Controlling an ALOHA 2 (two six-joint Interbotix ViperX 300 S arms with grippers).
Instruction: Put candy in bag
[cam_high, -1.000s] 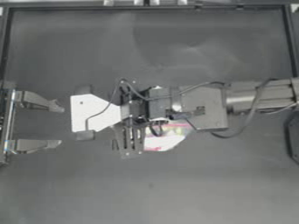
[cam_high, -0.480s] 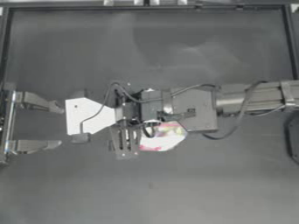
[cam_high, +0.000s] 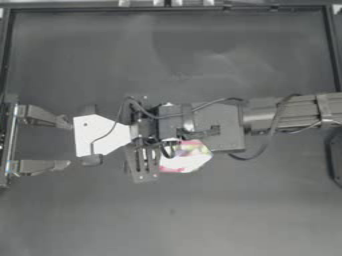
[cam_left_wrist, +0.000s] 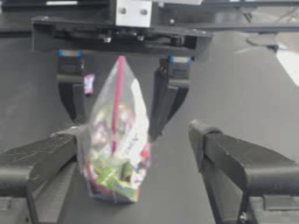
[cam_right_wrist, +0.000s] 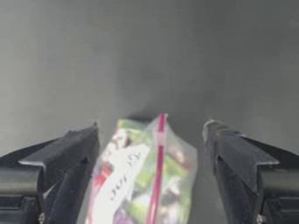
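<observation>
Dark jaws, right gripper: spread wide, one on each side of the bag, closed on nothing, out over the middle of the table.
Your left gripper: also spread. Both jaws stand well apart from the bag.
Bag: clear plastic, pink-red strip running up its middle, colourful sweets inside. It sits under your right gripper and its wrist; your two grippers face each other.
Candy: small, white and pink, outside the bag, just beside one right-gripper finger. You can't tell whether they touch.
</observation>
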